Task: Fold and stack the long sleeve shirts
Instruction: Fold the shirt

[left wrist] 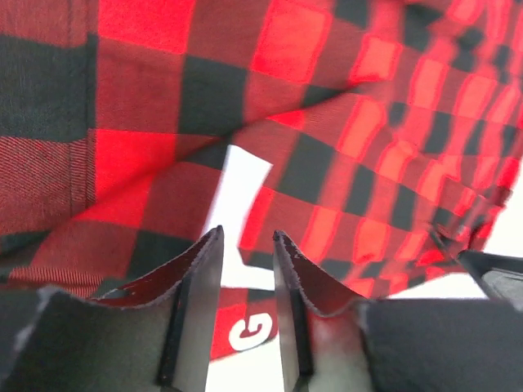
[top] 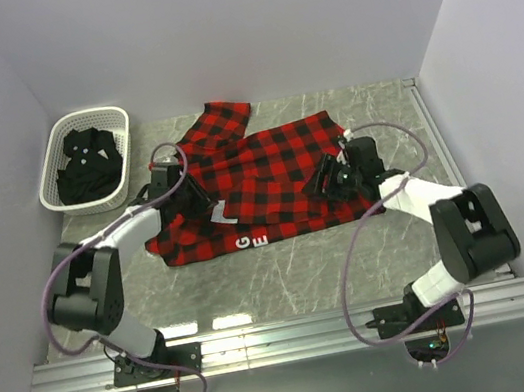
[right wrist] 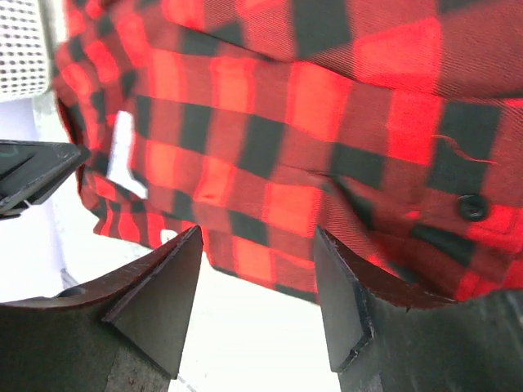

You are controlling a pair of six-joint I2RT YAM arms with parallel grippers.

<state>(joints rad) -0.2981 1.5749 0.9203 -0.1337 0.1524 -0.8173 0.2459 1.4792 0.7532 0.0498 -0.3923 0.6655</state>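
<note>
While the red-and-black flannel shirt lies spread across the middle of the marble surface, the left fingers hang low over its left part. Only a narrow gap separates them, and nothing sits in that gap. The right fingers stand wide apart just above the shirt's right side, gripping nothing. The black shirt lies bunched in the white basket at the far left corner, well apart from the flannel.

Lab robot cell: plain white walls boxing in marble-pattern tabletop, aluminium mounting rail along near edge.
</note>
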